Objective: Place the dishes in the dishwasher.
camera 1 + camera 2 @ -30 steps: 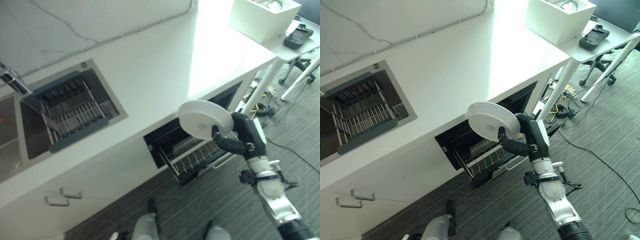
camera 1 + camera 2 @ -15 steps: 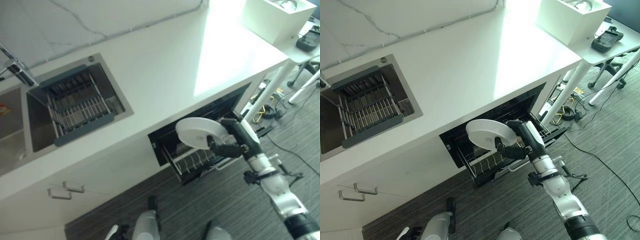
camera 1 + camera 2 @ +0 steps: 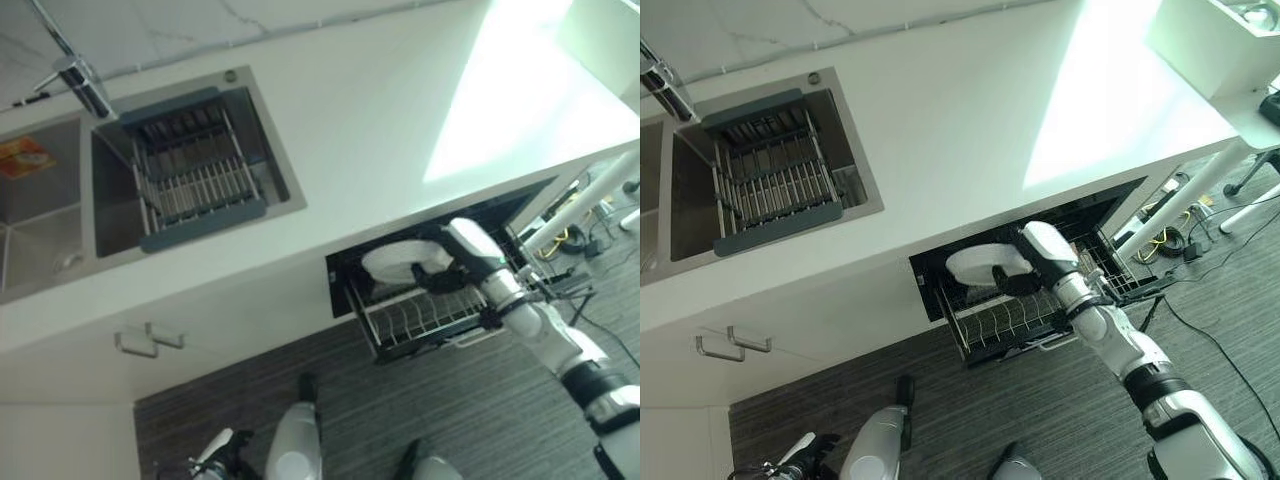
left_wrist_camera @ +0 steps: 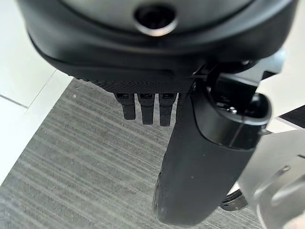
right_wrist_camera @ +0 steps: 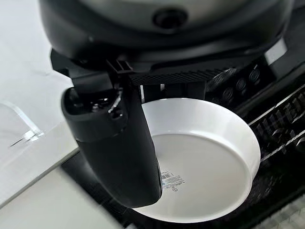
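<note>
Left eye view — right hand point(image 3: 447, 272): reaches under the edge of the white countertop point(image 3: 350, 130) into the open dishwasher point(image 3: 440, 280), fingers and thumb pinched on a white plate point(image 3: 400, 262).
Left eye view — plate: held tilted just above the pulled-out wire rack point(image 3: 420, 318), inside the dishwasher opening; whether it touches the rack cannot be told.
Left eye view — sink point(image 3: 60, 235): set into the countertop on the robot's left, well apart from the dishwasher, with a grey-framed drying rack point(image 3: 195, 180) sitting in its near basin and a metal faucet point(image 3: 75, 80) behind it.
Left eye view — cupboard handle point(image 3: 148, 340): on the cabinet front below the sink.
Right eye view — same scene: the right hand point(image 3: 1025, 275) grips the plate point(image 3: 980, 265) at its rim over the back part of the wire rack point(image 3: 1010, 322); a white desk leg point(image 3: 1160, 210) stands beside the dishwasher's far side.
Left wrist view — left hand point(image 4: 205, 138): hangs over grey striped carpet point(image 4: 71, 167), fingers point(image 4: 145, 109) straight and relaxed, thumb extended, holding nothing.
Right wrist view — right hand point(image 5: 114, 138): thumb lies across the plate's inner face, fingers behind its rim, a closed pinch.
Right wrist view — plate point(image 5: 209, 152): shallow and white, a small printed label near its centre, dark dishwasher interior point(image 5: 281, 124) and rack wires behind it.
</note>
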`<state>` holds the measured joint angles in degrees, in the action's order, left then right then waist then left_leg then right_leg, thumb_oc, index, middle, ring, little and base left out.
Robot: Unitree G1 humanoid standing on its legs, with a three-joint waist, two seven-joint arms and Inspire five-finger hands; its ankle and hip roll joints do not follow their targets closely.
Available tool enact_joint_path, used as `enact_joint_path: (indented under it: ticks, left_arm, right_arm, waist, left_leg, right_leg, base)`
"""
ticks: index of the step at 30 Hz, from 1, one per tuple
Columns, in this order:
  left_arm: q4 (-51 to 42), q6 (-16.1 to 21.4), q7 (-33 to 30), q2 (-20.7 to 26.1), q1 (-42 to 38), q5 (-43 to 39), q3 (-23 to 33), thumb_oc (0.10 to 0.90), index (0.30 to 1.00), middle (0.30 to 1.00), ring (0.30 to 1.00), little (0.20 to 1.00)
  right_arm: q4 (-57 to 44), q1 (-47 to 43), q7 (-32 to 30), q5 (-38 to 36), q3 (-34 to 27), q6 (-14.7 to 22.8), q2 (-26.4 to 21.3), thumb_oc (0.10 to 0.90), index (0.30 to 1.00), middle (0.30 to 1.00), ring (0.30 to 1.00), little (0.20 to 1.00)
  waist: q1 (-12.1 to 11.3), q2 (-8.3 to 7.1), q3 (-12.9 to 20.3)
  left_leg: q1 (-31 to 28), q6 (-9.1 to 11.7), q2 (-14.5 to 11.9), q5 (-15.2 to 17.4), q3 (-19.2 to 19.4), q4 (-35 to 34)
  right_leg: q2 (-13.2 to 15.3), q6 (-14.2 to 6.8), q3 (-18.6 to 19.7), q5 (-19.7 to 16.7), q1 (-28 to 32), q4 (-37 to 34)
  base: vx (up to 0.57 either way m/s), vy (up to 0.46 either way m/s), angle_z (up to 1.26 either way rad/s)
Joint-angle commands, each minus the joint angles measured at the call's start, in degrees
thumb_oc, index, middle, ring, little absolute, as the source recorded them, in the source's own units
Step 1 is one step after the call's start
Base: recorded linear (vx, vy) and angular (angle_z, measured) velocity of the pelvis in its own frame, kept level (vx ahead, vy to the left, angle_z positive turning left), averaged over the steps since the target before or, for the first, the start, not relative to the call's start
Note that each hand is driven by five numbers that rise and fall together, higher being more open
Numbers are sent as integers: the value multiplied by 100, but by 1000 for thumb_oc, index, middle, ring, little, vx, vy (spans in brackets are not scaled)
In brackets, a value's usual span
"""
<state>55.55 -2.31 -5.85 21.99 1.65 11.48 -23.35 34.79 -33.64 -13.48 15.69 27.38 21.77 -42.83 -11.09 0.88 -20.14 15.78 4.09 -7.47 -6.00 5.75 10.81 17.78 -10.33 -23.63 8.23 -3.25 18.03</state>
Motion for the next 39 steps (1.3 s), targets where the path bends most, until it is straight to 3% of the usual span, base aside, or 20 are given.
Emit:
enact_joint_path:
  ticks: [1, 6, 15, 20, 26, 29, 39]
  left_arm:
    - [40, 87, -152, 107, -209, -234, -192, 800, 900, 900, 900, 900]
    - [132, 185, -254, 66, -335, -509, -242, 800, 900, 900, 900, 900]
    - [295, 215, -381, -52, -496, -752, -188, 800, 900, 900, 900, 900]
    - [371, 354, -479, -160, -620, -950, -229, 800, 900, 900, 900, 900]
    - [351, 432, -569, -297, -725, -1143, -290, 800, 900, 900, 900, 900]
    - [319, 485, -610, -339, -744, -1308, -315, 800, 900, 900, 900, 900]
    - [126, 409, -681, -338, -787, -1612, -364, 800, 900, 900, 900, 900]
  right_arm:
    - [13, -1009, -896, 101, -79, -231, -163, 400, 300, 300, 300, 300]
    - [659, -1362, -1756, -9, -47, -893, -158, 400, 300, 300, 300, 300]
    - [818, -1269, -2457, 337, -169, -1269, -94, 400, 300, 300, 300, 300]
    - [1051, -1492, -3277, 626, 67, -1818, 116, 400, 300, 300, 300, 300]
    - [1232, -1630, -3657, 792, 196, -2405, 477, 400, 300, 300, 300, 300]
    - [1425, -1821, -3673, 751, 318, -2914, 624, 400, 300, 300, 300, 300]
    - [1812, -2060, -3768, 668, 457, -3967, 925, 400, 300, 300, 300, 300]
  waist:
    - [-40, 58, 101]
    - [-117, 122, -81]
    - [-178, 313, -401]
    - [-248, 413, -697]
    - [-254, 467, -963]
    - [-291, 479, -965]
    - [-373, 387, -965]
  left_leg:
    - [-235, 41, -23, 1098, -72, 638]
    - [-98, 13, 2, 1040, -158, 638]
    - [-202, -96, 63, 1029, -411, 638]
    - [-173, -204, 199, 959, -454, 638]
    - [-71, -295, 299, 894, -442, 638]
    - [159, -319, 316, 847, -402, 638]
    - [654, -424, 329, 835, -309, 805]
  right_leg:
    - [-288, 105, 114, -306, -367, -85]
    - [-325, 155, 82, -331, -447, -85]
    - [-488, 271, 109, -249, -267, -85]
    - [-319, 362, 138, -48, -542, 502]
    - [-241, 451, 261, 64, -846, 907]
    - [-218, 446, 287, 34, -1112, 979]
    - [-134, 503, 371, 73, -1654, 1377]
  base:
    - [-85, 19, 16]
    - [-48, 34, 10]
    - [9, 43, 3]
    - [-53, 35, -2]
    - [-58, 40, -9]
    - [-73, 49, -3]
    - [-14, 29, 0]
